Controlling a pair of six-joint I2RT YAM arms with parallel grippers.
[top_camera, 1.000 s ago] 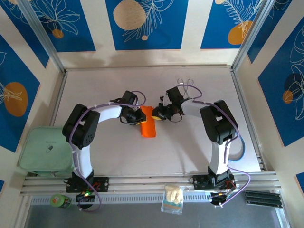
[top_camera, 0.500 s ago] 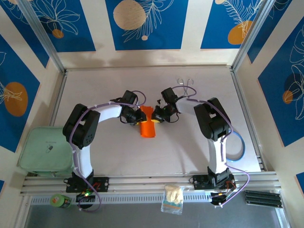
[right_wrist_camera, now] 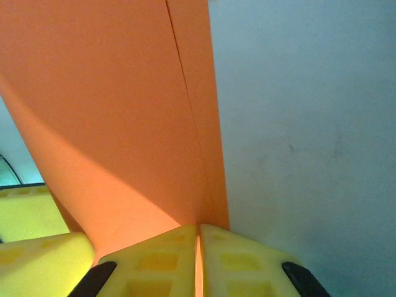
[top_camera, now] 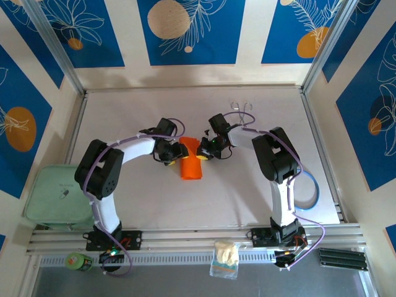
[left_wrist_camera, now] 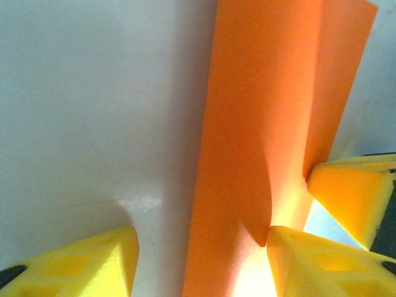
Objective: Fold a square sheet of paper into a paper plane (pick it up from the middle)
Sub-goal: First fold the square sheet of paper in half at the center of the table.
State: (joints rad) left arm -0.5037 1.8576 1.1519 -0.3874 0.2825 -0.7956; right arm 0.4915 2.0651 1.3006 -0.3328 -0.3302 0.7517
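The orange sheet of paper (top_camera: 190, 162) is folded into a narrow strip with a long crease and sits at the middle of the table. In the left wrist view the paper (left_wrist_camera: 253, 142) stands between the spread yellow fingers of my left gripper (left_wrist_camera: 201, 266), which is open; its right fingertip (left_wrist_camera: 309, 260) touches the paper's side. My right gripper (right_wrist_camera: 198, 247) is shut on the paper's (right_wrist_camera: 124, 117) edge, a thin orange line showing between its pads. From above, the left gripper (top_camera: 174, 154) and right gripper (top_camera: 202, 153) flank the strip's upper end.
Metal tongs (top_camera: 241, 109) lie at the table's far side. A pale green box (top_camera: 57, 195) sits at the left edge, and a blue-white ring (top_camera: 310, 189) lies behind the right arm. A small bag (top_camera: 224, 258) rests on the front rail.
My left gripper has opened and let go of the paper, and its arm has shifted slightly left. The right gripper stays shut on the strip, which has barely moved.
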